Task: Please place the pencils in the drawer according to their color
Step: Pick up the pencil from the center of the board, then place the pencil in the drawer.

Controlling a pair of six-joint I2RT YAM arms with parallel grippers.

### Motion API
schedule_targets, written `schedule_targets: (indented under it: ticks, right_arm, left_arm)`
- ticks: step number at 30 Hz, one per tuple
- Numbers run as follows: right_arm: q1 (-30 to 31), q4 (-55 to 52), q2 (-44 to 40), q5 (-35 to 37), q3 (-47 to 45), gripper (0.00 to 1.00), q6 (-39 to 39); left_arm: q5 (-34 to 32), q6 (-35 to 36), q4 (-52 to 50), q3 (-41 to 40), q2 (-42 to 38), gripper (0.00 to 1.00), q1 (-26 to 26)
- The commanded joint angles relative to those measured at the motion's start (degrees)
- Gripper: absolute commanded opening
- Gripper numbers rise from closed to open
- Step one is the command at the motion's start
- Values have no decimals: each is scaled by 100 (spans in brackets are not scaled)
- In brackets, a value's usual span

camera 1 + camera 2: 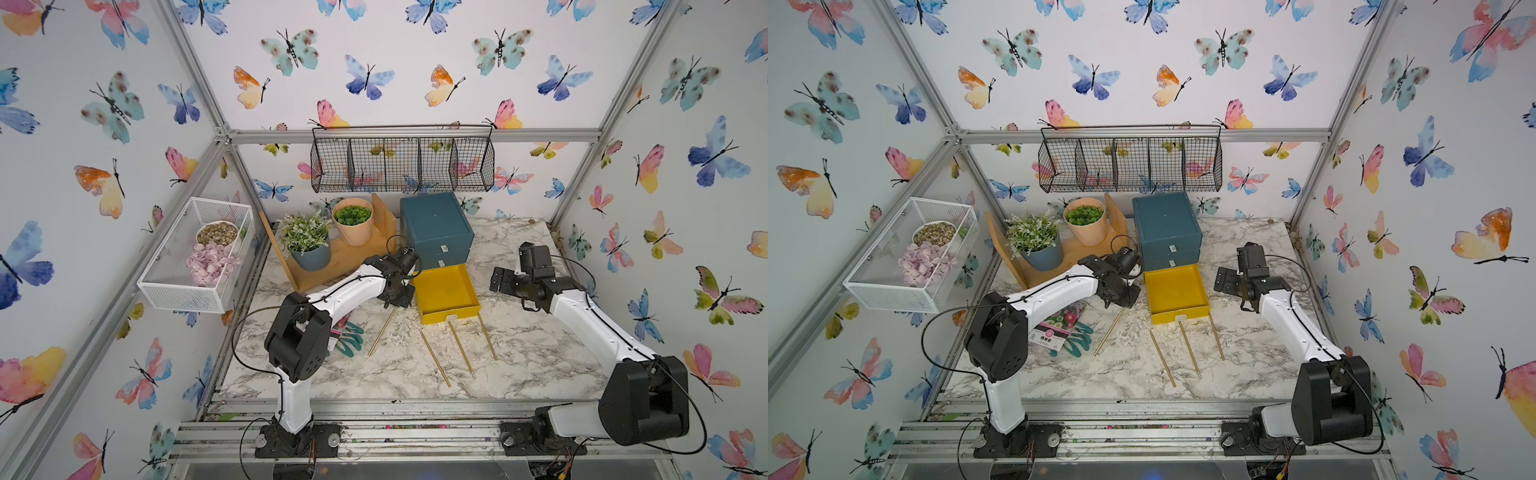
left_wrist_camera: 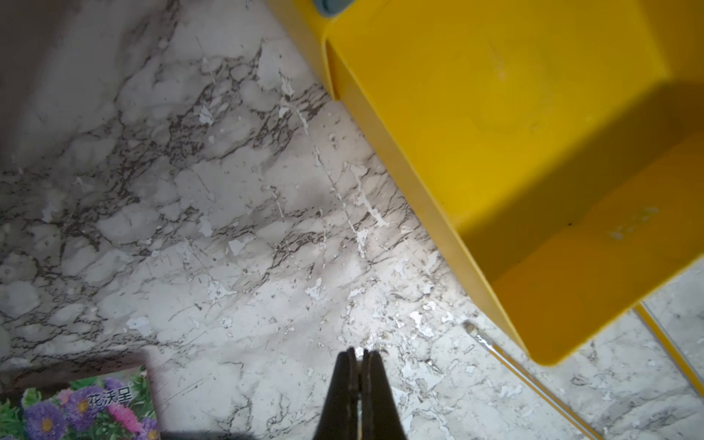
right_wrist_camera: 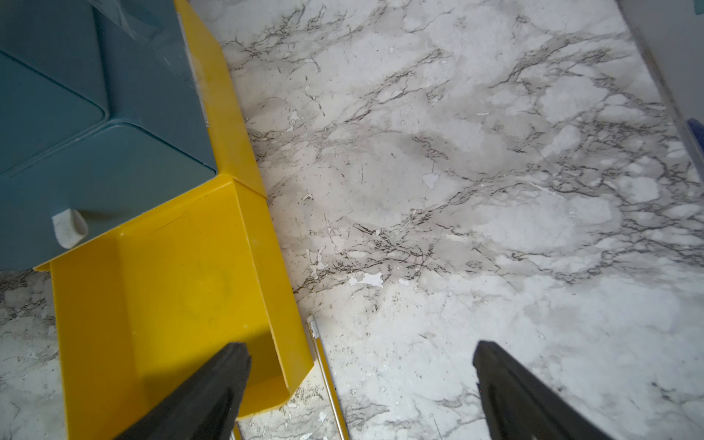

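Note:
The dark-teal chest (image 1: 436, 224) stands at the back, its two teal drawers shut. Its yellow bottom drawer (image 1: 446, 291) (image 3: 160, 289) is pulled out with nothing in it. My left gripper (image 1: 395, 302) (image 2: 358, 352) is shut on the end of a gold pencil (image 1: 381, 332), left of the yellow drawer (image 2: 533, 133). The rest of that pencil slants toward the front-left. Three more gold pencils lie on the table before the drawer (image 1: 434, 357) (image 1: 461, 349) (image 1: 487, 336). My right gripper (image 1: 496, 282) (image 3: 360, 348) hangs open and holds nothing, right of the drawer, above a pencil (image 3: 322, 365).
A seed packet (image 1: 1054, 328) and teal gloves (image 1: 349, 338) lie under my left arm. A wooden stand with two potted plants (image 1: 345, 249) is left of the chest. A white mesh basket (image 1: 195, 257) and a black wire basket (image 1: 403, 160) hang on the walls.

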Motion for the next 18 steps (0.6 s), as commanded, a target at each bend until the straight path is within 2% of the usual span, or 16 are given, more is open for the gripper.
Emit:
schedule_targets:
  ticks: [1, 11, 18]
  right_arm:
    - [7, 16, -147, 215, -62, 99, 28]
    - [7, 63, -361, 453, -137, 98, 130]
    - [7, 309, -879, 886, -370, 98, 356]
  left_arm:
    - [126, -41, -194, 259, -200, 0, -116]
    - [113, 58, -79, 1193, -119, 0, -455]
    - [145, 259, 662, 1746, -78, 0, -745]
